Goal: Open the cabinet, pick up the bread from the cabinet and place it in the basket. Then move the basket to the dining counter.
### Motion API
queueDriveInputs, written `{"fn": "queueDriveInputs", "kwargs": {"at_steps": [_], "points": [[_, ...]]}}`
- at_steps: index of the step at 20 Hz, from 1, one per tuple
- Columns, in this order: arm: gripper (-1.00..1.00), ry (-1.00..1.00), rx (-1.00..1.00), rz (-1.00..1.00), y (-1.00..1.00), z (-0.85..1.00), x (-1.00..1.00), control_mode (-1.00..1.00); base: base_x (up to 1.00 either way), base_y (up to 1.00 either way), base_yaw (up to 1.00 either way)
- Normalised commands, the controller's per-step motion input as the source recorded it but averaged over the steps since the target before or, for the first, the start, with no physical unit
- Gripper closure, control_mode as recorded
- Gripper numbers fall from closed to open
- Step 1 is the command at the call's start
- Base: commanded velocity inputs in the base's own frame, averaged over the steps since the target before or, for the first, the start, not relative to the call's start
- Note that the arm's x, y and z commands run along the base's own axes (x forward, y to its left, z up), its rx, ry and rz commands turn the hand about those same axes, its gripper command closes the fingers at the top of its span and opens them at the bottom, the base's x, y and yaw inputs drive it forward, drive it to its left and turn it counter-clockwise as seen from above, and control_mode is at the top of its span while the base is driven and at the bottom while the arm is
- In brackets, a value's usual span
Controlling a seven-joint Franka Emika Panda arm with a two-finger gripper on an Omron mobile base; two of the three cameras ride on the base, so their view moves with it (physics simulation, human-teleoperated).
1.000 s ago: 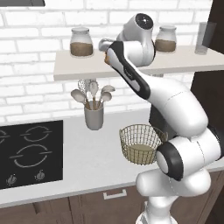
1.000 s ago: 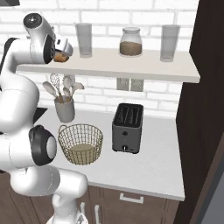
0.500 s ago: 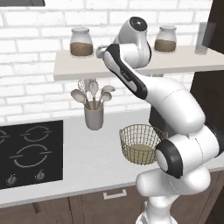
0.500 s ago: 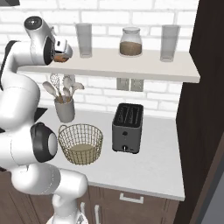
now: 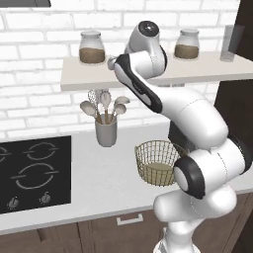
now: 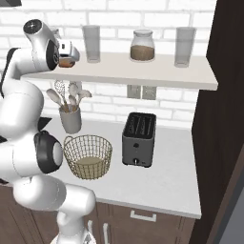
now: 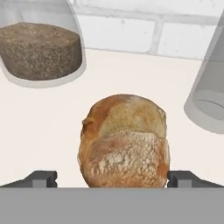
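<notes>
On the shelf (image 6: 143, 71), gripper (image 7: 112, 178) wide open straddling bread (image 7: 124, 144), not yet clenched. Still left: grasp, drop in basket (image 6: 88, 155), then carry basket to dining counter.

Bright, even rendered light; soft shadows, sharp focus.

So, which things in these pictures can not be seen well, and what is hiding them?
- Bread: in the hand view its lower end is cut by the bottom band; in the right base view only a brown sliver shows beside the tool.
- Basket: in the left base view the arm covers its right side.
- Tool: fingers open either side of the bread; contact cannot be judged.
- Glass: cut by the hand view's right edge.
</notes>
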Motion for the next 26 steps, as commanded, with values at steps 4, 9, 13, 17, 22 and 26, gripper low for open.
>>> {"fn": "queueDriveInputs", "kwargs": {"at_steps": [4, 9, 13, 17, 22, 26], "points": [[-1.0, 0.0, -0.04, 0.0, 0.0, 0.0, 0.33, -1.0, 0.0, 0.0, 0.0], [-1.0, 0.0, 0.0, 0.0, 0.0, 0.0, 0.24, -1.0, 0.0, 0.0, 0.0], [-1.0, 0.0, -0.02, 0.0, -0.03, 0.0, 0.01, -1.0, 0.0, 0.0, 0.0], [-1.0, 0.01, 0.0, 0.0, 0.0, -0.13, 0.13, -1.0, 0.0, 0.0, 0.0], [-1.0, 0.01, 0.0, 0.0, -0.03, -0.49, 0.0, -1.0, 0.0, 0.0, 0.0], [1.0, -0.03, 0.0, 0.0, -0.01, -0.2, 0.08, -1.0, 0.0, 0.0, 0.0]]}}
